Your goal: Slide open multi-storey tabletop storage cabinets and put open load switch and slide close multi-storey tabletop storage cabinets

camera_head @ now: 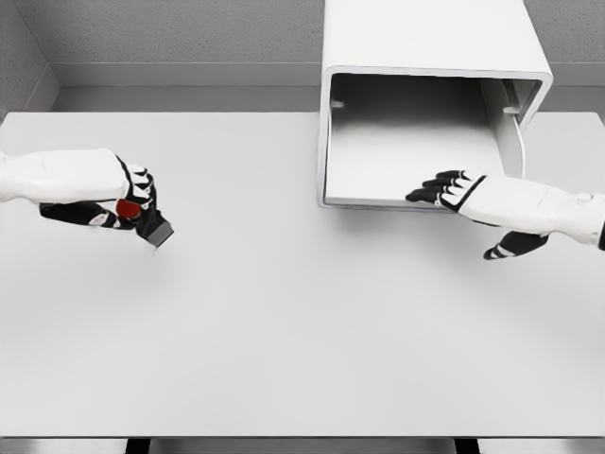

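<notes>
A broad white table filled most of the head view, with grey walls behind it and a pale floor strip along their foot; the light was flat and shadows were faint.

At the left, the left hand came in from the picture's left edge on a white forearm, hovering over the table's left part; its black-and-white fingers were curled tight around the load switch, a small dark grey block with a red part showing against the palm; the block's grey end stuck out below and to the right of the knuckles, tilted, with a soft shadow on the table under it; whether it touched the surface could not be told.

Well apart to the right of that hand stood the storage cabinet, a white box at the table's far edge, its drawer pulled out toward the robot and showing a bare pale floor inside; a small fitting showed on the drawer's right inner wall.

The right hand reached in from the picture's right; its fingers were stretched flat and together, resting on the drawer's front lip near the right corner, the thumb hanging below the wrist; it gripped nothing.
</notes>
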You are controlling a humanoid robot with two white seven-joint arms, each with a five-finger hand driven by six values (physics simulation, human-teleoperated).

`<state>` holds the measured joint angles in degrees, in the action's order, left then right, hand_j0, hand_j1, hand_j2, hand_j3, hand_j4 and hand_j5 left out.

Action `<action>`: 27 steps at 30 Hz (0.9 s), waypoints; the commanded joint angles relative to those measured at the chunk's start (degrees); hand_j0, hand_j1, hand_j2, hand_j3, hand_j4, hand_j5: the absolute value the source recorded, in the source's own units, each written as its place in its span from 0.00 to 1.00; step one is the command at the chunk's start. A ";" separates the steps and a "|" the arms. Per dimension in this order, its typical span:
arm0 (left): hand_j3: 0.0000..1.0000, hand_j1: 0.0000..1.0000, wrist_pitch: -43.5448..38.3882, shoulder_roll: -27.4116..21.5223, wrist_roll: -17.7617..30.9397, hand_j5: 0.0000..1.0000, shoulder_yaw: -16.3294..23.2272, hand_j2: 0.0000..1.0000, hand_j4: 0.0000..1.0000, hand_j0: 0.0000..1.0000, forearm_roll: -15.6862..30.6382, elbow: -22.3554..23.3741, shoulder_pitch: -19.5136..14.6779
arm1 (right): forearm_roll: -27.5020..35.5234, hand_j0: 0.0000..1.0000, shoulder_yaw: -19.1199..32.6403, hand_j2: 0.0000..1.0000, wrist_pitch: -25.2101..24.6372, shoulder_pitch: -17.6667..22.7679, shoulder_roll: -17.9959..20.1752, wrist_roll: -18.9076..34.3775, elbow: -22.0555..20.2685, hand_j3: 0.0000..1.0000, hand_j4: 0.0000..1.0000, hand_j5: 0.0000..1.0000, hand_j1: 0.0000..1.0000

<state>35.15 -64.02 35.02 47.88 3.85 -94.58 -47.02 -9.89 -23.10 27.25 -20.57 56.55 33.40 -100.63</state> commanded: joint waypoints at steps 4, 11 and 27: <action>0.33 0.33 -0.15 1.88 -0.02 0.33 -0.07 0.33 0.33 0.33 0.63 0.27 -1.06 | -2.33 1.00 2.97 1.00 6.32 0.71 0.58 1.60 -0.09 1.00 1.00 1.00 1.00; 0.33 0.33 -0.15 2.40 -0.02 0.33 -0.07 0.33 0.33 0.33 1.16 0.62 -2.11 | 0.31 1.00 6.04 1.00 6.41 0.71 0.40 1.60 -0.09 1.00 1.00 1.00 1.00; 0.32 0.32 -0.15 11.90 -0.02 0.32 0.02 0.32 0.32 0.32 1.16 0.71 -10.11 | 7.78 1.00 18.70 1.00 7.75 7.21 4.09 1.60 -0.09 1.00 1.00 1.00 1.00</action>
<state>35.16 -53.08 35.04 47.89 4.39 -93.77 -57.39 -2.77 -6.16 35.18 -13.27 60.36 35.03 -100.71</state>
